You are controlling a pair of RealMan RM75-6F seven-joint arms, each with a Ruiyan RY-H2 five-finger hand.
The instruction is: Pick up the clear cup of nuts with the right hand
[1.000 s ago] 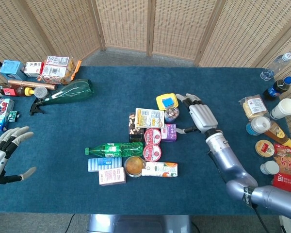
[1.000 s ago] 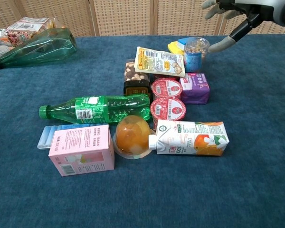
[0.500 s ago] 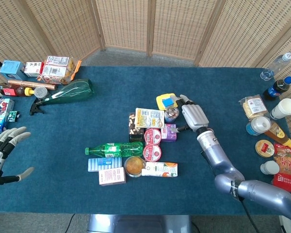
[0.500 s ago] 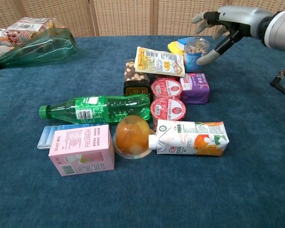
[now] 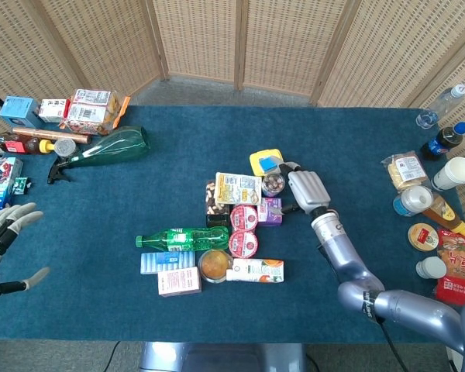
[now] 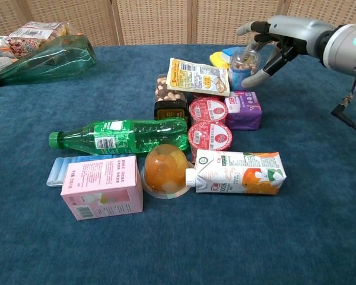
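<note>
The clear cup of nuts (image 6: 243, 64) (image 5: 273, 183) stands upright at the far end of the central cluster, beside a yellow and blue pack (image 5: 266, 161). My right hand (image 6: 274, 37) (image 5: 304, 191) is at the cup's right side. Its fingers reach past the cup's far side and its thumb reaches in low beside the cup wall. The fingers are apart, and I cannot tell whether any of them touch the cup. My left hand (image 5: 1, 246) hovers open at the table's left edge, holding nothing.
Packed around the cup are a purple box (image 6: 244, 110), two red-lidded tubs (image 6: 209, 123), a snack packet (image 6: 199, 77), a green bottle (image 6: 124, 135), a juice carton (image 6: 240, 172) and a pink box (image 6: 102, 186). Bottles and cups (image 5: 442, 178) line the right edge.
My right hand has moved left and down from beside the cup until its fingers and thumb bracket it. The left hand has drifted slightly toward the left edge.
</note>
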